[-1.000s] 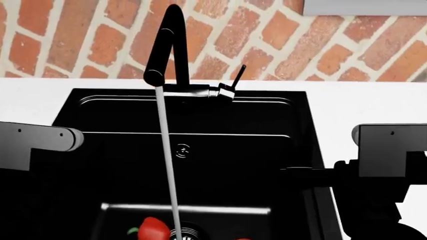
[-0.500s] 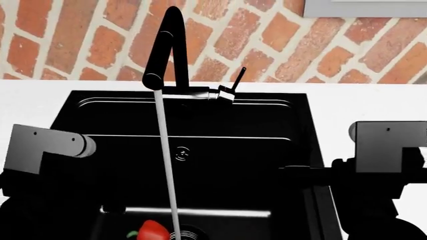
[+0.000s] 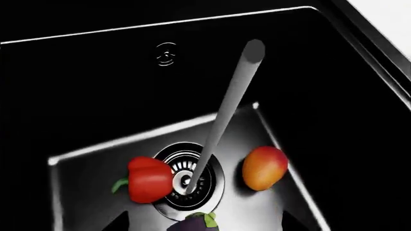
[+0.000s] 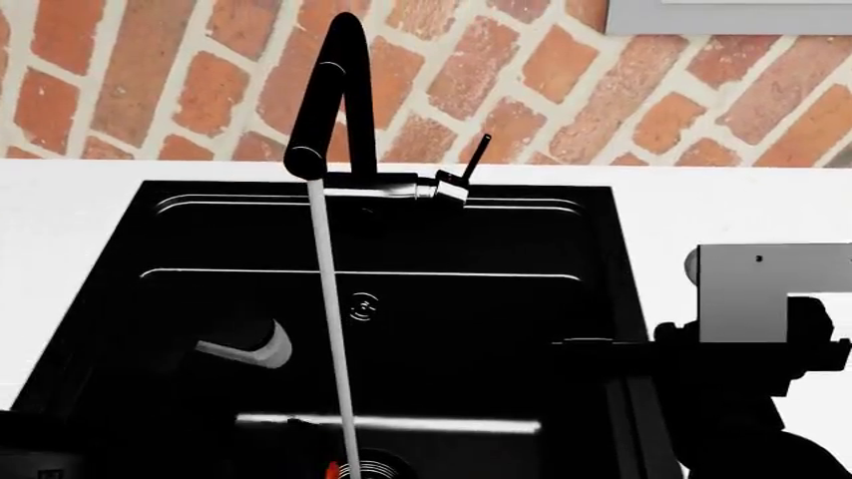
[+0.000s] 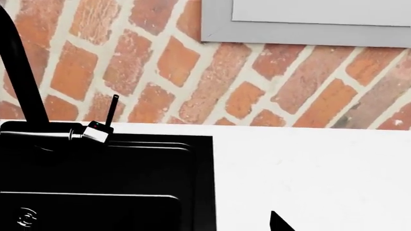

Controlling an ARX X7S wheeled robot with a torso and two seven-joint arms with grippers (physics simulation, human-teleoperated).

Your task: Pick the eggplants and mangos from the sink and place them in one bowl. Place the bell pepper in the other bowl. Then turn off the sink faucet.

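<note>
Below, a red bell pepper (image 3: 149, 179) and orange-yellow mango (image 3: 263, 167) flank the black sink's (image 3: 334, 96) steel drain (image 3: 187, 179); neither arm's jaws are readable.

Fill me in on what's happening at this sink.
Nothing is gripped yet. The faucet is running, its stream hitting the drain. A red bell pepper, a mango and an eggplant lie around the drain. The left arm reaches into the sink; the right arm waits beside it.
</note>
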